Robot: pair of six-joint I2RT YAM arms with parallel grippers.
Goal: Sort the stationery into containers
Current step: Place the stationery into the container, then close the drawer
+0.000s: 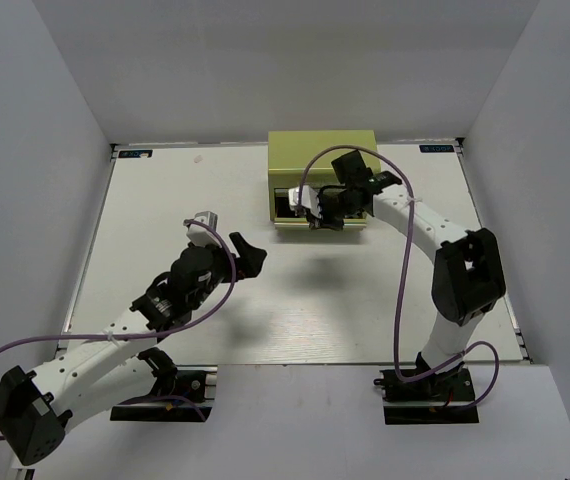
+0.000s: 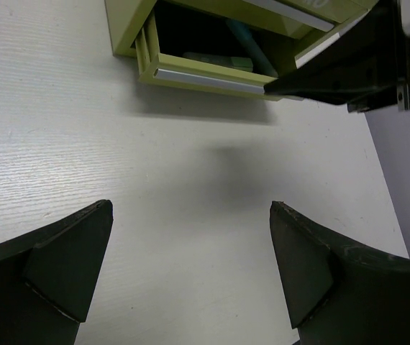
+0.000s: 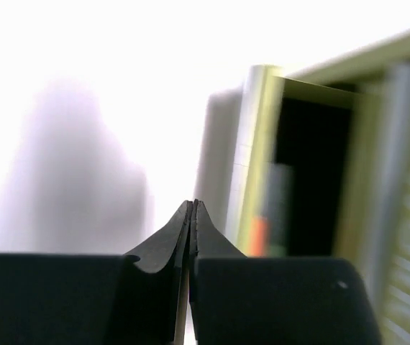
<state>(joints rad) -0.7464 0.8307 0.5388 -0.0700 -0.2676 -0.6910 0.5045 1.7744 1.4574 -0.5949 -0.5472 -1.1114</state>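
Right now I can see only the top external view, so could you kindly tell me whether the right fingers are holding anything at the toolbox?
Observer: No. In the right wrist view the right fingers are pressed together with nothing between them.
Operator: Thank you. What lies in the open drawer beside them?
Observer: The left wrist view shows a mint-green highlighter lying inside the drawer.
Operator: And the left fingers?
Observer: The left fingers are spread wide above the table, with nothing between them.
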